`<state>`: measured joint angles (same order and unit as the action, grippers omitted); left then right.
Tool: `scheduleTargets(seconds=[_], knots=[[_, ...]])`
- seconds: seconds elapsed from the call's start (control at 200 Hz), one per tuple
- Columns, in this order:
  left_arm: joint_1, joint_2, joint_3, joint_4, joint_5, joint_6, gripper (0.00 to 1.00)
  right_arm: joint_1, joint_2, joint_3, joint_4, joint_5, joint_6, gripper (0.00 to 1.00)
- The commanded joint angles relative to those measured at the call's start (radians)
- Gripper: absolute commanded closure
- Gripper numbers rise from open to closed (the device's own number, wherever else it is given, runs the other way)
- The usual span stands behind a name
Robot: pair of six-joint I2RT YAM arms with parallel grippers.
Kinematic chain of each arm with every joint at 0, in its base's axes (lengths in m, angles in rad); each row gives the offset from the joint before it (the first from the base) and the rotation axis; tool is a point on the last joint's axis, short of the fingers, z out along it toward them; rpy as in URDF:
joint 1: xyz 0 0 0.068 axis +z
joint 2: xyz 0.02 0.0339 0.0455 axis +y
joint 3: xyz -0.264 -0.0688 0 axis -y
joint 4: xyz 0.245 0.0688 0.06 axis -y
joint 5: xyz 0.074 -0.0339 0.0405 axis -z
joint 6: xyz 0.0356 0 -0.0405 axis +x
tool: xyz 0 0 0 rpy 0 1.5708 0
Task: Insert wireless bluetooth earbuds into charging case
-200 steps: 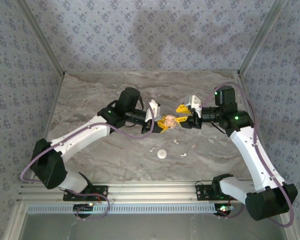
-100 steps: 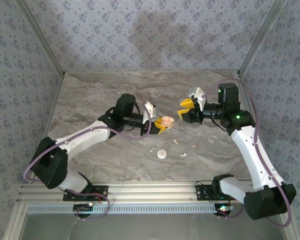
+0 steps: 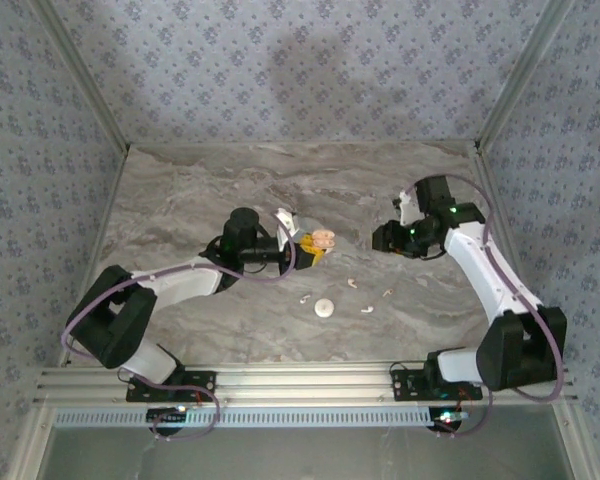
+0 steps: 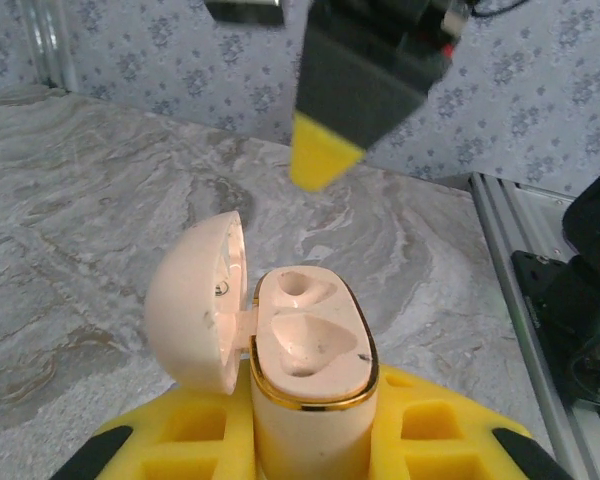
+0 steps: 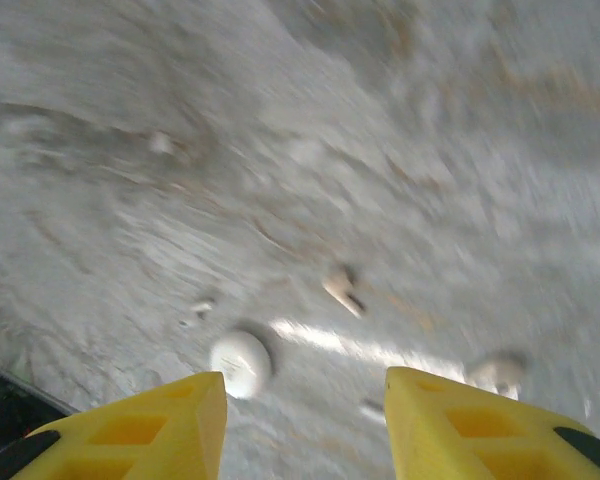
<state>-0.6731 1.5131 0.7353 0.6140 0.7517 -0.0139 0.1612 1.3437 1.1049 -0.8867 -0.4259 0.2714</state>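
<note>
Table: grey marbled slab (image 3: pixel 180 200); blue patterned walls on three sides, aluminium rail (image 3: pixel 310 382) along the near edge.
Charging case (image 3: pixel 322 238): peach with a gold rim, held up off the table around mid-table, a bit right of centre. In the left wrist view it stands upright (image 4: pixel 310 390).
Lid (image 4: pixel 195 300): swung open to the left on its hinge, inner face towards the case body.
Wells: two moulded recesses in the top face, both bare.
Left end effector (image 3: pixel 308 245): clenched on the lower body of the charging case, with yellow pads on either side of it (image 4: pixel 305 455).
Earbuds (image 3: pixel 367 308): small white curved pieces lying loose on the table, nearer the arm bases than the case and apart from each other. They sit below and to the right of the case in the top view. One shows blurred in the right wrist view (image 5: pixel 342 288).
Round white piece (image 3: pixel 325 308): flat on the table among the earbuds, almost straight below the case in the top view. It is also just ahead of the right arm's near finger (image 5: pixel 242 362).
Right end effector (image 3: pixel 385 238): right of the case and clear of it, angled down at the table. Released: the jaws are parted, with only table between the yellow tips (image 5: pixel 305 420). That view is motion-blurred.
</note>
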Motion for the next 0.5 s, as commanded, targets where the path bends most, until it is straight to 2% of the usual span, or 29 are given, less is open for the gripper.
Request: scheduleTargets(seconds=[0.0, 0.085, 0.26, 0.495], knots=[[0.003, 0.005, -0.009, 0.107, -0.026, -0.037, 0.79, -0.008, 0.023, -0.053, -0.174, 0.128, 0.164, 0.52], [0.004, 0.001, -0.016, 0.109, -0.035, -0.036, 0.79, -0.009, 0.04, -0.109, -0.165, 0.162, 0.208, 0.52], [0.01, 0.002, -0.022, 0.103, -0.032, -0.035, 0.79, -0.016, 0.097, -0.2, -0.061, 0.155, 0.25, 0.54], [0.019, -0.014, -0.018, 0.059, -0.015, -0.007, 0.79, -0.037, 0.201, -0.174, 0.014, 0.193, 0.233, 0.58]])
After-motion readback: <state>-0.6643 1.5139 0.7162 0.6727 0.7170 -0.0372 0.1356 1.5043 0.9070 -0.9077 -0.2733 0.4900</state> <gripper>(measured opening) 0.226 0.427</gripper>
